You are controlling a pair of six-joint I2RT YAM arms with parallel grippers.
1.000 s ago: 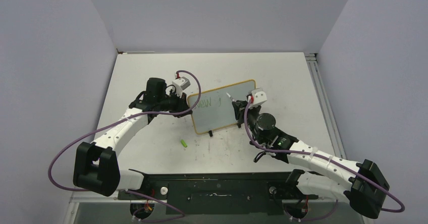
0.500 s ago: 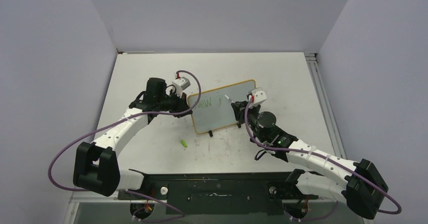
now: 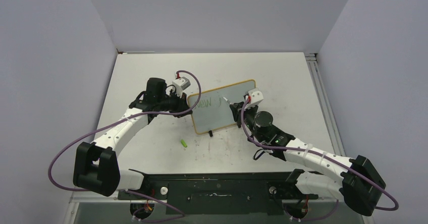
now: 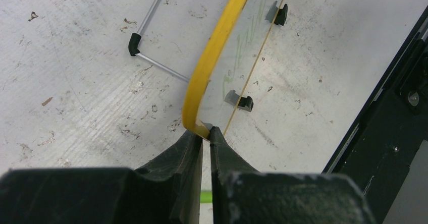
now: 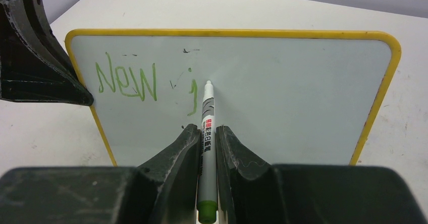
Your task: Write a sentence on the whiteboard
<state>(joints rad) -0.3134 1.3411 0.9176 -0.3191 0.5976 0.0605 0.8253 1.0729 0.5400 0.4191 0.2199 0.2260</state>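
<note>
The whiteboard (image 3: 222, 108) has a yellow frame and stands upright on black feet at mid-table. Green writing on it (image 5: 126, 80) reads "New j"; it also shows in the top view (image 3: 204, 103). My left gripper (image 3: 188, 111) is shut on the board's left corner, where the frame (image 4: 212, 62) enters the jaws (image 4: 207, 132). My right gripper (image 3: 235, 111) is shut on a grey marker (image 5: 207, 118) with a green end. The marker's tip is at the board face just right of the "j"; I cannot tell if it touches.
A small green marker cap (image 3: 184, 144) lies on the table in front of the board's left end. The board's wire stand (image 4: 151, 32) sits behind it. A black rail (image 3: 217, 183) runs along the near edge, and grey walls close in three sides.
My right gripper has moved slightly left and nearer with the marker, bringing its tip closer to the "j". The left gripper and the board have not moved.
</note>
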